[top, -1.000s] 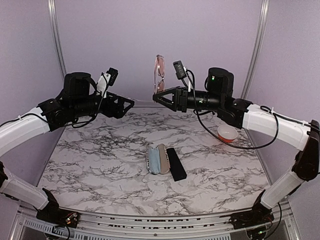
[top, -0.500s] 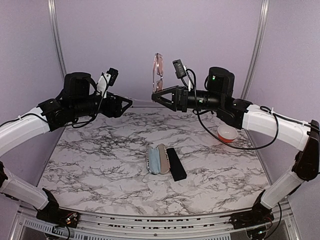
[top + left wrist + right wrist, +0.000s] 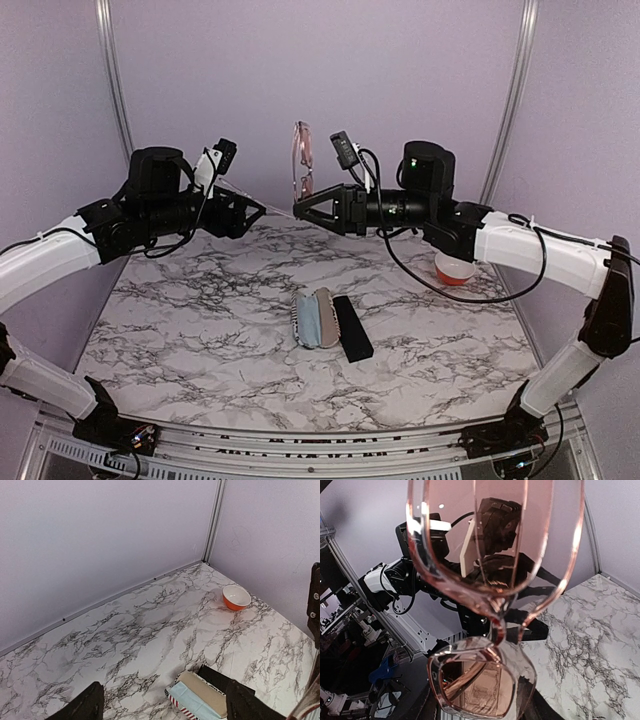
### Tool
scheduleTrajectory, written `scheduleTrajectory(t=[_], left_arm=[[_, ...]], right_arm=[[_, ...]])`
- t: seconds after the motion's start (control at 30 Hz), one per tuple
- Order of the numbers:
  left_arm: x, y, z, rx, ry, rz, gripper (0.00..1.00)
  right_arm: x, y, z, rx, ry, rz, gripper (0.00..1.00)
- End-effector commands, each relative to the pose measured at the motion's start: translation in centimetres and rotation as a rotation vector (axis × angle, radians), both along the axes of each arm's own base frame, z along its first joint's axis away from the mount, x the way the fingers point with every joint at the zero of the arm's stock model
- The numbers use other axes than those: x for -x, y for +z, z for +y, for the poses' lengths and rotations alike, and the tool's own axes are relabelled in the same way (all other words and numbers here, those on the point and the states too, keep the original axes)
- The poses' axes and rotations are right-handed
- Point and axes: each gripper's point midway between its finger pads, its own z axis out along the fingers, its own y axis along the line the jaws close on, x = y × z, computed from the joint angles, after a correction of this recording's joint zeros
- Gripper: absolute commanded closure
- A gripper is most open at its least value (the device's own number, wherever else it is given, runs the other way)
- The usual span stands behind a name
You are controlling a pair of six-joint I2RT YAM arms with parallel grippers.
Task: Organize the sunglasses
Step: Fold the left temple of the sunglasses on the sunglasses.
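Note:
One pair of sunglasses (image 3: 301, 160), with a clear translucent frame and pinkish-brown lenses, stands upright in the air, lenses stacked one above the other. My right gripper (image 3: 304, 206) is shut on its lower lens. In the right wrist view the sunglasses (image 3: 490, 535) fill the frame and the gripper (image 3: 481, 702) clamps the lower lens. My left gripper (image 3: 257, 210) is open and empty, facing the right one across a small gap. In the left wrist view it (image 3: 162, 709) spans the table below. A second pair is not in view.
An open stars-and-stripes case (image 3: 316, 318) with a blue cloth lies at the table's middle, a black oblong case (image 3: 352, 328) against its right side. Both show in the left wrist view (image 3: 199, 698). An orange bowl (image 3: 455, 267) sits at the back right.
My right gripper has carried the sunglasses to the left, closer to the left gripper. The left arm has hardly moved.

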Motion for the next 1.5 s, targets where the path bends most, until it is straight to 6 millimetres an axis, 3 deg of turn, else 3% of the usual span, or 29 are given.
scheduleTrajectory(t=[0.0, 0.2, 0.7, 0.77, 1.47], left_arm=[[0.1, 1.4, 0.4, 0.032, 0.013, -0.046, 0.11], [0.2, 1.6, 0.4, 0.034, 0.009, -0.054, 0.01], [0.2, 1.6, 0.6, 0.025, 0.012, -0.064, 0.01], [0.2, 1.6, 0.6, 0.024, 0.011, -0.063, 0.01], [0.4, 1.3, 0.3, 0.007, 0.004, -0.069, 0.01]], right_arm=[[1.4, -0.4, 0.8, 0.01, 0.067, 0.019, 0.76], [1.3, -1.5, 1.4, 0.031, 0.076, 0.041, 0.77], [0.4, -4.1, 2.7, 0.1, 0.069, 0.082, 0.78], [1.8, -4.4, 3.5, 0.105, 0.104, 0.083, 0.78], [2.2, -6.4, 5.3, 0.17, 0.124, 0.112, 0.79]])
